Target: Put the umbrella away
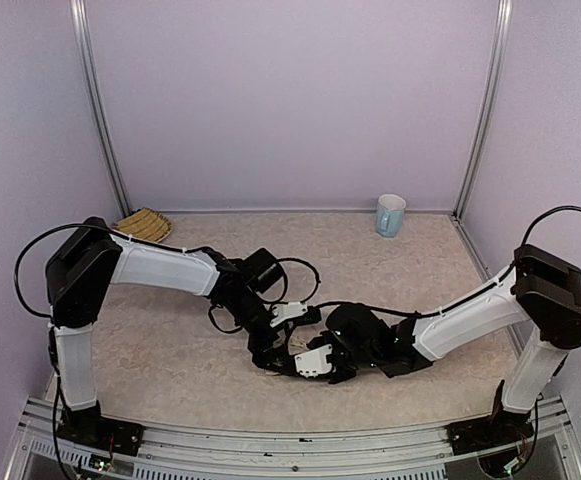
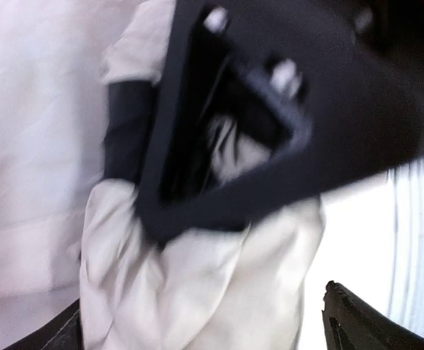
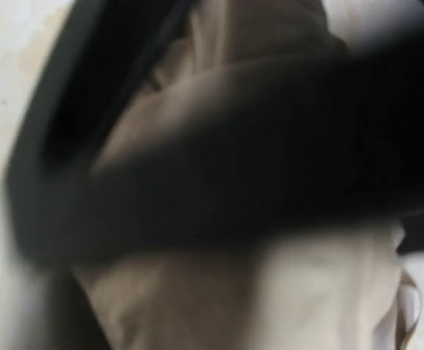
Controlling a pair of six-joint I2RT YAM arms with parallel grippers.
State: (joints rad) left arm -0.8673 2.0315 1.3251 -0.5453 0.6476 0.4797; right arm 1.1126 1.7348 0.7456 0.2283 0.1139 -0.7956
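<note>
The umbrella [image 2: 197, 277] shows as crumpled cream-beige fabric filling the lower left wrist view, with a black band [image 2: 128, 131] on it. My left gripper [image 2: 201, 324] has a dark finger on each side of the fabric, spread wide open. The black body of my right gripper [image 2: 306, 109] hangs blurred just above the fabric. In the right wrist view the beige fabric [image 3: 284, 299] fills the lower frame under a blurred black shape, and my own fingers do not show clearly. From above, my left gripper [image 1: 275, 350] and right gripper [image 1: 322, 365] meet at the table's near middle and hide the umbrella.
A woven straw basket [image 1: 145, 224] lies at the back left by the wall. A white and light-blue mug [image 1: 390, 214] stands at the back right. Purple walls close the table on three sides.
</note>
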